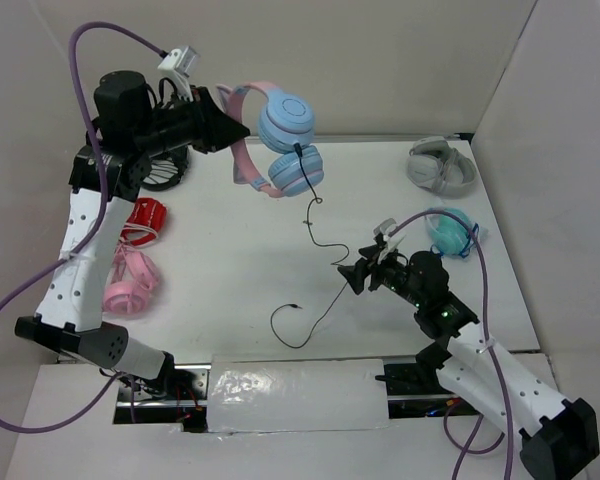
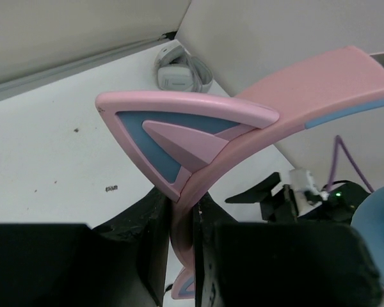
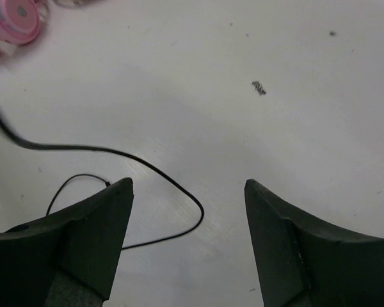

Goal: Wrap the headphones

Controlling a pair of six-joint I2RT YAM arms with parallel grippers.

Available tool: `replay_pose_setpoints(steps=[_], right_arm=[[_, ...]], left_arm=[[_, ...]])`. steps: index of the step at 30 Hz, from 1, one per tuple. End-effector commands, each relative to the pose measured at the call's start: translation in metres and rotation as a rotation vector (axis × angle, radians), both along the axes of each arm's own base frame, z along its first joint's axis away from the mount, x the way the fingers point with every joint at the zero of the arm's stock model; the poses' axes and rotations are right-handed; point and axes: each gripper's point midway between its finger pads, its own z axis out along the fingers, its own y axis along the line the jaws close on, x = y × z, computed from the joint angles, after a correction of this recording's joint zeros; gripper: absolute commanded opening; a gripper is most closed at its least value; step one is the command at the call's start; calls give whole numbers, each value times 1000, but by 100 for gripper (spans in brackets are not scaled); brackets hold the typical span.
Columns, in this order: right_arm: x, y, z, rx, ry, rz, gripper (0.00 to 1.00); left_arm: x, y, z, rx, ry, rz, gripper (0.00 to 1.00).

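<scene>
The headphones (image 1: 285, 135), with a pink cat-eared headband and light blue ear cups, hang in the air at the back of the table. My left gripper (image 1: 216, 124) is shut on the headband (image 2: 182, 220), just below one cat ear (image 2: 173, 134). The thin black cable (image 1: 320, 235) drops from the upper cup to the table and runs on to a loop near the front edge. My right gripper (image 1: 354, 275) hovers low over the table, open, with nothing between its fingers. In the right wrist view the cable (image 3: 147, 165) hangs in the air by the fingers of the right gripper (image 3: 187, 185).
Grey headphones (image 1: 440, 165) lie at the back right, also in the left wrist view (image 2: 179, 70). All-turquoise headphones (image 1: 450, 232) sit behind my right arm. All-pink headphones (image 1: 130, 280) and a red object (image 1: 142, 220) lie at the left. Walls enclose three sides.
</scene>
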Motion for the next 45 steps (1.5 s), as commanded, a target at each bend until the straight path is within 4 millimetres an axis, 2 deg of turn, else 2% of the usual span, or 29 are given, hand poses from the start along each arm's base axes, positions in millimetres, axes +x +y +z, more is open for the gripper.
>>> replay_pose_setpoints(steps=[1, 3, 7, 10, 13, 16, 18, 19, 21, 22, 23, 24, 26, 27, 28, 29, 30, 31, 32, 33, 34, 35, 36, 37, 39, 41, 43, 44, 45], right_arm=[[0, 3, -8, 5, 57, 2, 78], [6, 1, -8, 24, 63, -30, 80], [9, 10, -3, 94, 90, -24, 86], [14, 16, -6, 133, 139, -36, 87], [22, 22, -26, 133, 213, -48, 87], [27, 32, -31, 145, 237, -22, 86], [33, 41, -43, 120, 278, 1, 76], [39, 44, -39, 123, 273, -10, 55], [51, 41, -33, 134, 242, -63, 35], [52, 39, -30, 144, 223, -76, 14], [54, 36, -24, 161, 199, -90, 1], [58, 33, -17, 177, 171, -113, 0], [59, 23, -7, 183, 147, -132, 0], [60, 19, 5, 193, 124, -136, 0], [61, 15, 11, 188, 114, -148, 0], [64, 7, 14, 178, 113, -181, 0], [66, -1, 21, 155, 124, -221, 0], [70, -11, 24, 140, 132, -269, 0], [68, -22, 12, 90, 192, -313, 0], [74, -30, 26, 78, 182, -348, 0], [73, -47, 15, 26, 237, -407, 0], [81, -54, 23, 5, 238, -432, 0], [83, -72, 15, -40, 282, -502, 0], [91, -77, 19, -64, 301, -526, 0], [94, -83, 11, -125, 343, -534, 0], [107, -83, 15, -158, 358, -548, 0], [117, -83, 19, -183, 375, -558, 0], [122, -83, 23, -184, 373, -568, 0], [122, -80, 24, -193, 384, -552, 0]], left_arm=[[-30, -4, 66, -76, -177, -77, 0], [-34, -4, 72, -81, -187, -88, 0], [-37, -3, 78, -93, -198, -82, 0], [-39, -3, 82, -103, -199, -78, 0], [-43, -3, 86, -112, -204, -83, 0], [-49, -4, 90, -120, -213, -106, 0], [-52, -6, 91, -123, -213, -125, 0], [-54, -6, 90, -121, -212, -131, 0], [-55, -7, 88, -113, -210, -140, 0], [-52, -7, 81, -107, -194, -136, 0], [-55, -7, 79, -100, -200, -147, 0], [-52, -8, 69, -95, -179, -150, 0], [-57, -8, 64, -84, -195, -169, 0], [-54, -10, 48, -75, -162, -175, 0], [-54, -10, 45, -61, -190, -186, 0], [-60, -12, 40, -54, -199, -216, 0], [-56, -14, 20, -38, -167, -229, 0], [-56, -15, 14, -25, -175, -239, 0], [-54, -17, 4, -14, -164, -256, 0], [-52, -20, -15, 14, -162, -288, 0], [-56, -28, -23, 19, -164, -356, 0], [-55, -33, -41, 37, -158, -392, 0], [-58, -44, -51, 43, -153, -439, 0], [-61, -51, -64, 52, -145, -475, 0], [-69, -72, -84, 82, -169, -554, 0], [-75, -92, -100, 128, -188, -589, 0], [-75, -105, -121, 181, -167, -580, 0], [-61, -110, -138, 240, -150, -512, 0], [-66, -123, -150, 272, -133, -512, 0]])
